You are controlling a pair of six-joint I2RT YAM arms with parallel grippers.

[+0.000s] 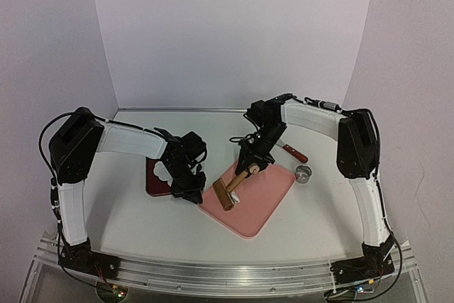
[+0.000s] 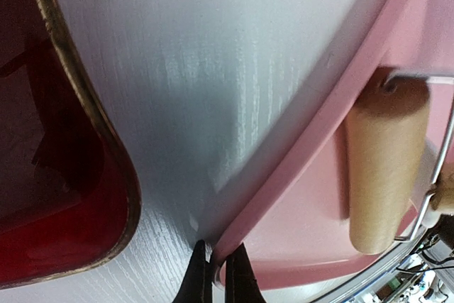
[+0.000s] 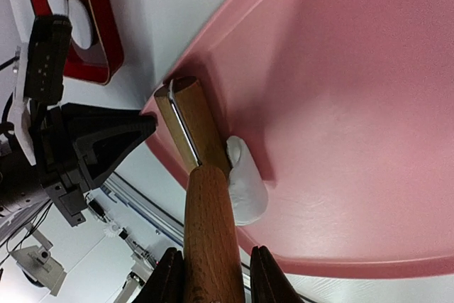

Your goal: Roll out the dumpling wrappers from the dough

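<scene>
roller handle (image 3: 209,232) clamped in right gripper (image 3: 213,274), left gripper (image 2: 218,266) pinching edge of pink board (image 2: 284,239); dough (image 3: 245,184) a lump, rolling barely begun; wrappers (image 3: 81,23) on red plate (image 3: 108,54)

No legible text, number, brand or sign appears in any view. The pink plastic board (image 1: 266,198), the wooden-handled roller (image 3: 209,239), the dark red tray (image 2: 106,148) and the black left gripper (image 2: 216,278) carry no readable marking.
</scene>
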